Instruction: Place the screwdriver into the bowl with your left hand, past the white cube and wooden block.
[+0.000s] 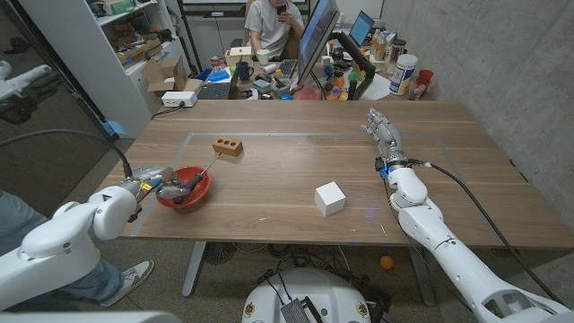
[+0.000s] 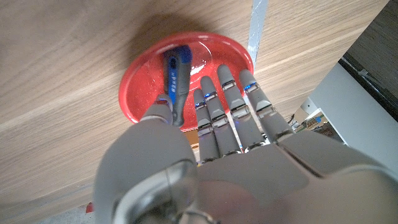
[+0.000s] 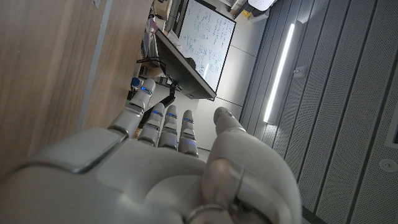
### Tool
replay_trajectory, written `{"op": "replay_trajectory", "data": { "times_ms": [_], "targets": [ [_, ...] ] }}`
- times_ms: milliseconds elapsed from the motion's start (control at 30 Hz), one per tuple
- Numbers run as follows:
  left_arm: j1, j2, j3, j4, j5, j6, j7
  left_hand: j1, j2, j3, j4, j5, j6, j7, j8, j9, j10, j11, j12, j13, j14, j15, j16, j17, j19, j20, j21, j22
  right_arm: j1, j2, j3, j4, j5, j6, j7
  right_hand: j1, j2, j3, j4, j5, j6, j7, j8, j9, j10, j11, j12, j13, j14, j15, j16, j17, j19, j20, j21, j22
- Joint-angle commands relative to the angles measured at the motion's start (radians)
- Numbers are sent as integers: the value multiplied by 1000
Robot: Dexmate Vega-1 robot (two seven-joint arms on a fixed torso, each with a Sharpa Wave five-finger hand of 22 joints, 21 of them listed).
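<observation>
The left hand (image 2: 211,143) hovers over the red bowl (image 2: 137,93), pinching the screwdriver (image 2: 176,84) by its handle, tip out over the rim. Loosen the pinch gently, then lift straight up so the bowl stays put on the bench (image 1: 296,161).

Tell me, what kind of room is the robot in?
Probably an office or robot lab: a cluttered desk with a big monitor sits behind the wooden table, beside a shelf of boxes.
</observation>
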State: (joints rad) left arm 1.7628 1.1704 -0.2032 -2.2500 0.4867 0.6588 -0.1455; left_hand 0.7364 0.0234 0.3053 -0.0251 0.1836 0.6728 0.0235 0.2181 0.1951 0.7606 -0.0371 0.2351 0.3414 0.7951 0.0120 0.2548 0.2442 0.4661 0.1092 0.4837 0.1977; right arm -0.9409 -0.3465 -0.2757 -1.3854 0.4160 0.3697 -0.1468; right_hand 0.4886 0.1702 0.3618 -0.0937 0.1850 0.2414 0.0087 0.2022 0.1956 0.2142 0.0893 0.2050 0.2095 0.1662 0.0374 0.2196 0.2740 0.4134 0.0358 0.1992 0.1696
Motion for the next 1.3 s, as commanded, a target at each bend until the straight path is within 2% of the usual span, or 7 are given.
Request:
{"op": "replay_trajectory", "data": {
  "times_ms": [33, 300, 467, 633, 833, 1100, 1300],
  "targets": [
    [-4, 8, -21, -4, -25, 14, 18, -32, 0, -14, 10, -4, -11, -3, -6, 2, -20, 7, -6, 5, -21, 11, -5, 7, -4, 21, -5, 5, 11, 7, 0, 13, 1, 11, 4, 0, -6, 0, -7, 5, 5, 3, -1, 1, 7, 3, 3, 0, 6, 2, 7, 1, 9, 2, -2, 4],
    [-34, -11, -33, 0, -40, 9, 46, -58, 10, -14, 15, 1, -14, -2, -10, 3, -53, 19, -14, 7, -63, 23, -19, 10, -59, 39, -30, 4, 20, 14, 0, 20, -2, 27, 4, 0, -6, 0, -7, 5, 6, 1, -1, 1, 7, 3, 3, 0, 7, 0, 8, 0, 9, 1, -2, 4],
    [-84, -97, -47, 3, -87, -39, 142, -31, 86, 33, 7, 18, -3, -8, -8, 5, -68, 11, -15, 9, -89, 25, -25, 13, -84, 33, -43, 1, 9, 5, 0, -21, -18, 20, -14, -1, -6, 0, -7, 5, 5, 1, -2, 1, 8, 4, 3, 0, 7, 0, 9, 0, 9, 2, -2, 4],
    [-164, -218, -94, 36, -202, -202, 255, -35, 104, 44, 7, 22, -5, -3, -10, 6, -88, 19, -19, 10, -137, 37, -43, 12, -89, 31, -47, 0, -8, -3, -4, -80, -56, 13, -54, -2, -6, 0, -7, 5, 7, 2, -1, 1, 10, 4, 4, 0, 8, 1, 9, 0, 10, 2, -2, 4],
    [-250, -308, -124, 103, -356, -405, 310, -43, 113, 50, 9, 26, -18, 3, -16, 6, -107, 30, -23, 11, -160, 47, -49, 11, -100, 28, -53, -1, -24, -9, -14, -138, -98, 7, -94, -1, -6, 0, -7, 5, 7, 2, -1, 1, 10, 4, 4, 0, 8, 1, 9, 0, 10, 2, -2, 4],
    [-419, -417, -71, 268, -689, -665, 265, -57, 117, 58, 6, 31, -47, 16, -25, 6, -151, 45, -31, 13, -234, 51, -66, 6, -122, 24, -65, 0, -57, -21, -19, -215, -137, -19, -142, -1, -6, 0, -7, 5, 7, 1, -2, 1, 10, 3, 3, 0, 6, 1, 8, -1, 10, 2, -2, 4],
    [-523, -433, -15, 384, -936, -775, 140, -84, 110, 52, 11, 32, -95, 22, -36, 6, -194, 59, -38, 14, -280, 61, -68, 7, -128, 24, -67, 3, -79, -19, -18, -246, -158, -14, -176, -3, -6, 0, -6, 5, 7, 1, -2, 1, 8, 3, 3, 0, 7, 1, 9, -1, 10, 2, -2, 4]
  ]
}}
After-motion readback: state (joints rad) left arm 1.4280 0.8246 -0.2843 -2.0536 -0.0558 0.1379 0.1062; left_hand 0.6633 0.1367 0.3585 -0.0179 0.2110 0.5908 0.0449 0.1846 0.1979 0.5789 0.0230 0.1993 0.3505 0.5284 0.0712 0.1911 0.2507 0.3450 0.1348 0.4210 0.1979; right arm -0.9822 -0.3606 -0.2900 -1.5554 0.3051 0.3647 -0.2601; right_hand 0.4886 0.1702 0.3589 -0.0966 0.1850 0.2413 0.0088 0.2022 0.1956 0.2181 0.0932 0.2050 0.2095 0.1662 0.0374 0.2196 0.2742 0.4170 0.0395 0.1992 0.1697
